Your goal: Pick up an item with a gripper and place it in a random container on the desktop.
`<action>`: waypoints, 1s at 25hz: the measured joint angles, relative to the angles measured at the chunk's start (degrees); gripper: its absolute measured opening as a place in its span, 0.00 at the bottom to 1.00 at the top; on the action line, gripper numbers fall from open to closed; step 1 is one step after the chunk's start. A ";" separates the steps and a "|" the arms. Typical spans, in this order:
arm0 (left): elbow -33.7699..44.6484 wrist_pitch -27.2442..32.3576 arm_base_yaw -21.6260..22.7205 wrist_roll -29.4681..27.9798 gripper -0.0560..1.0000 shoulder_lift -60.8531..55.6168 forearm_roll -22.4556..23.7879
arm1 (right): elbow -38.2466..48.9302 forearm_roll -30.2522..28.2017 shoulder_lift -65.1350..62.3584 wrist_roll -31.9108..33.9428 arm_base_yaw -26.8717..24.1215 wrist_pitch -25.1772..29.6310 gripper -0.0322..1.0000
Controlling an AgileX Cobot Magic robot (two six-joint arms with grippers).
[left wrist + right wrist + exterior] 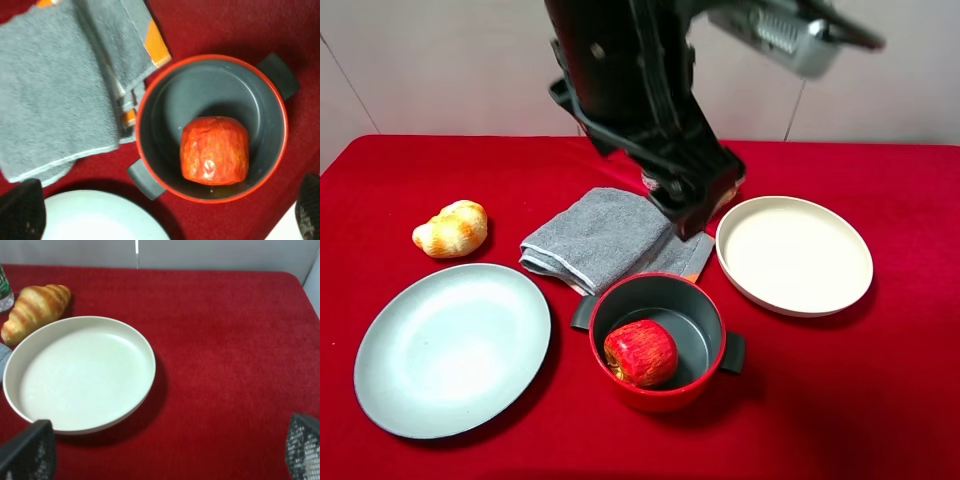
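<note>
Lower left: grey plate (450, 345). Upper left: croissant (451, 229). Centre: grey towel (605, 240), orange label, writing unreadable. Below: apple (641, 352) inside pot (660, 340). Above: left gripper (692, 200), fingers wide apart, empty. Right: cream dish (793, 254).

One apple (641, 352) sits in one red pot (660, 297). There are two croissants: one (451, 228) near the grey plate, another (34, 308) beside the cream dish. One grey plate (452, 348), one cream dish (794, 254) and one folded grey towel (603, 238) lie on one red table (880, 390). Part of one clear bottle (4, 290) shows at the edge of the right wrist view. Two robot arms are present.
</note>
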 joint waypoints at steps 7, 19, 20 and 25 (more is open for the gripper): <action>5.58 0.00 2.19 -0.05 0.99 -7.07 0.26 | 0.00 0.00 0.00 0.00 0.00 0.00 0.70; 27.84 -0.88 7.66 -0.17 0.99 -29.32 0.45 | 0.00 0.00 0.00 0.00 0.00 0.00 0.70; 29.96 -1.62 8.09 -0.30 0.99 -31.83 0.45 | 0.00 0.00 0.00 0.00 0.00 0.00 0.70; 39.42 -2.64 9.86 -2.03 0.99 -43.00 0.50 | 0.00 0.00 0.00 0.00 0.00 0.00 0.70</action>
